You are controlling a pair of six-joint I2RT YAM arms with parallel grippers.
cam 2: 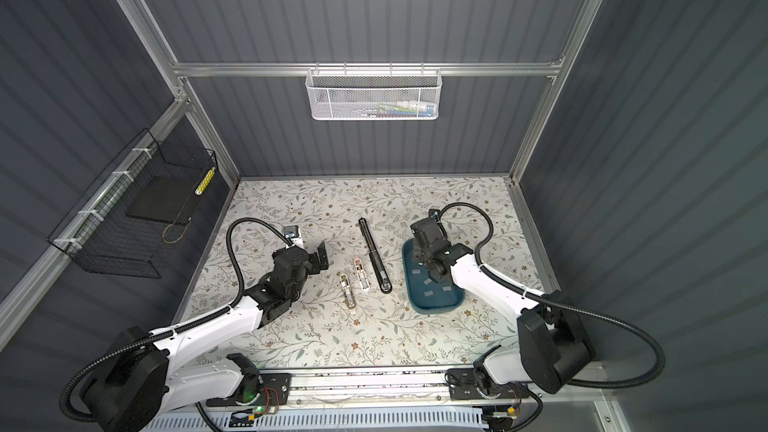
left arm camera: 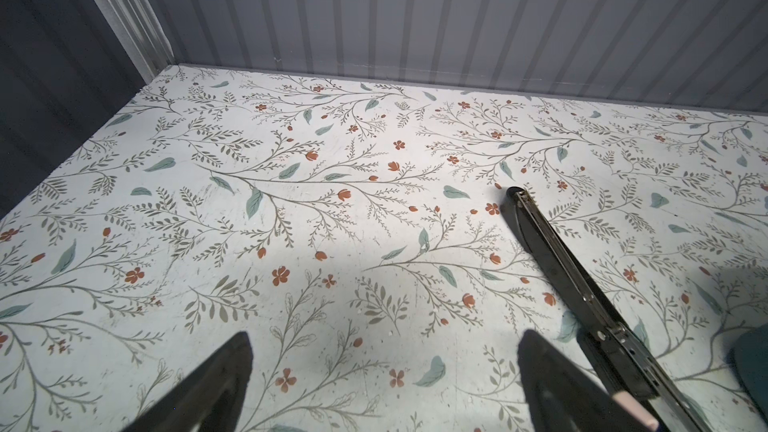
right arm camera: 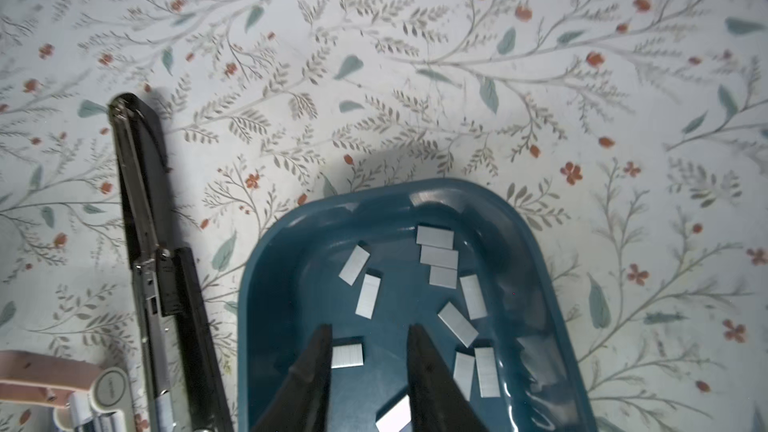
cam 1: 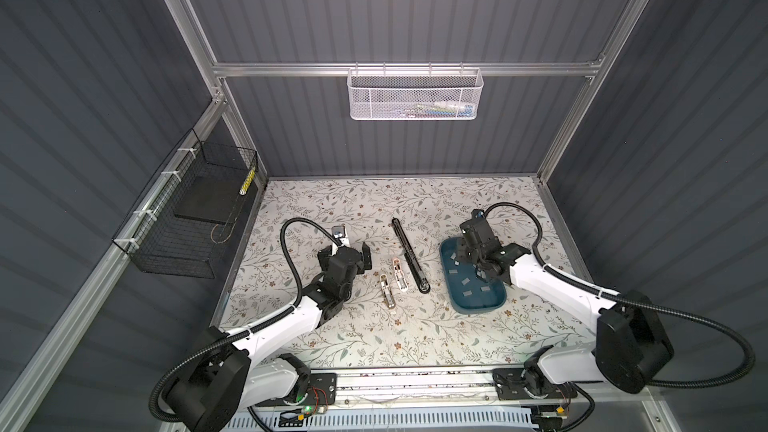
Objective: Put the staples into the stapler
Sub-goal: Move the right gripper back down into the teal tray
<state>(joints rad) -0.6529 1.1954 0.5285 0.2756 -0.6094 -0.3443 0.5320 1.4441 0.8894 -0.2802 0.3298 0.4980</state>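
- My right claw (right arm camera: 370, 330): the jaws stand part-way apart with only tray floor and loose strips showing between them, so I grip nothing. Whether my fingertips (right arm camera: 320, 340) touch that floor I cannot tell.
- The staples (right arm camera: 434, 237): about a dozen short grey strips, all lying loose and flat inside the teal tray (right arm camera: 266, 284). None is in any stapler.
- Nearest strip (right arm camera: 349, 356): it lies just beside one of my right fingers and is partly hidden behind it. Another pale strip shows lower down, under the claw, and is too blurred to place.
- The tray in both top views (cam 1: 478, 309) (cam 2: 434, 308): it sits on the floral table (cam 1: 374, 338), on the right, with my right wrist directly over its far end.
- Long black stapler (cam 1: 409, 255) (right arm camera: 145, 209): it is swung open flat on the table, left of the tray and apart from it.
- Small staplers, one white-pink (cam 1: 400, 275) and one beige (cam 1: 386, 290): both lie open, side by side, just left of the black one.
- My left claw (left arm camera: 385, 334): the jaws are spread wide and empty. It hangs over bare table left of the small staplers, and the long black stapler (left arm camera: 582, 280) runs past one of its fingers.
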